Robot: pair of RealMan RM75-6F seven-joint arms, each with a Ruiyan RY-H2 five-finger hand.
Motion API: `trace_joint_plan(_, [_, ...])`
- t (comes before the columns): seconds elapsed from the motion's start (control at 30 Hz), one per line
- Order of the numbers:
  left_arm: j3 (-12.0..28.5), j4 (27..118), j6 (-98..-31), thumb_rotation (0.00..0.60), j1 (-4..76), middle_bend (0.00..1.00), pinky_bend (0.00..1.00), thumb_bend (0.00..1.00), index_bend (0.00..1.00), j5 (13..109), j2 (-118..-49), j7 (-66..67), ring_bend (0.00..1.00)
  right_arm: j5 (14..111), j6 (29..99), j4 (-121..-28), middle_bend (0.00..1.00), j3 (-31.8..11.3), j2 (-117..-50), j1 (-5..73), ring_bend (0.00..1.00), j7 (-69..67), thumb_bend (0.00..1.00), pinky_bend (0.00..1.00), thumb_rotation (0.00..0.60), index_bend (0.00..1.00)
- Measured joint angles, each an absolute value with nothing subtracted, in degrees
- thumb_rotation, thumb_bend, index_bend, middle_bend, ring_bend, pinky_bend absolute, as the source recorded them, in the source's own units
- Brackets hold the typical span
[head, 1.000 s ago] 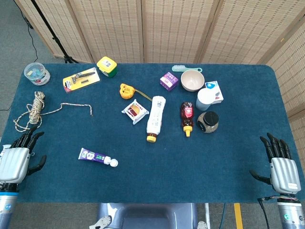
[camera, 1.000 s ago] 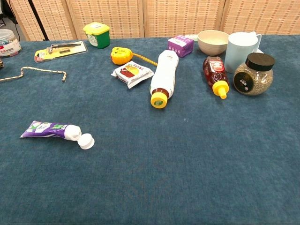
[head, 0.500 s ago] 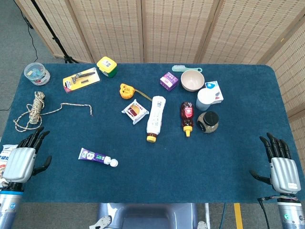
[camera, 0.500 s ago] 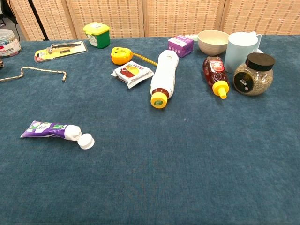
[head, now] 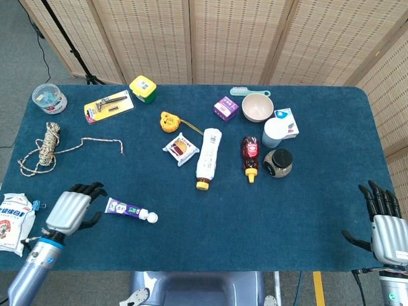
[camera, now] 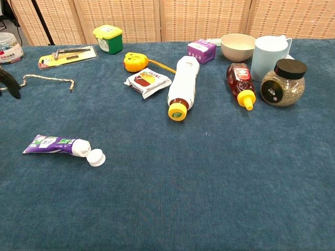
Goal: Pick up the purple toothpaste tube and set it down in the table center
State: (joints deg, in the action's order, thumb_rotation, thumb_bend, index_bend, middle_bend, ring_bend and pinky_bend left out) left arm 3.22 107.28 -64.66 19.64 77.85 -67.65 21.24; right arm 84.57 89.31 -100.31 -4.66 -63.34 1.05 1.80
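The purple toothpaste tube (head: 127,209) (camera: 53,144) lies flat on the blue table near the front left, its white flip cap (head: 152,217) (camera: 96,157) open and pointing right. My left hand (head: 71,208) hovers just left of the tube's flat end with fingers spread, holding nothing; only a dark fingertip (camera: 11,84) of it shows at the chest view's left edge. My right hand (head: 384,222) is open at the table's front right corner, far from the tube.
Further back lie a white bottle (head: 208,157), a red sauce bottle (head: 250,155), a dark-lidded jar (head: 278,162), a white cup (head: 276,132), a bowl (head: 257,107), a snack packet (head: 180,148) and a rope (head: 48,145). A packet (head: 11,215) lies near the left edge.
My left hand has moved right and inward from the front left edge to just beside the tube. My right hand has shifted slightly right. The tube has not moved.
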Motion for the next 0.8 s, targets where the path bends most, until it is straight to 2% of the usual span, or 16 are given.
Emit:
trace_joint_plan(0.23, [3.74, 103.72, -60.01, 0.6, 24.77, 0.25, 0.23, 0.32, 0.34, 74.01, -74.52, 28.4, 0.3, 84.7, 90.35, -100.26, 0.01, -4.46, -62.69, 0.07, 0.0, 0.73, 0.0, 0.0, 0.6, 0.07])
trace_joint_plan(0.8, [2.25, 96.69, -57.63, 0.6, 27.9, 0.25, 0.23, 0.32, 0.34, 70.21, -83.54, 29.62, 0.28, 85.01, 92.32, -100.33, 0.01, -4.37, -61.25, -1.74, 0.0, -0.95, 0.0, 0.0, 0.6, 0.06])
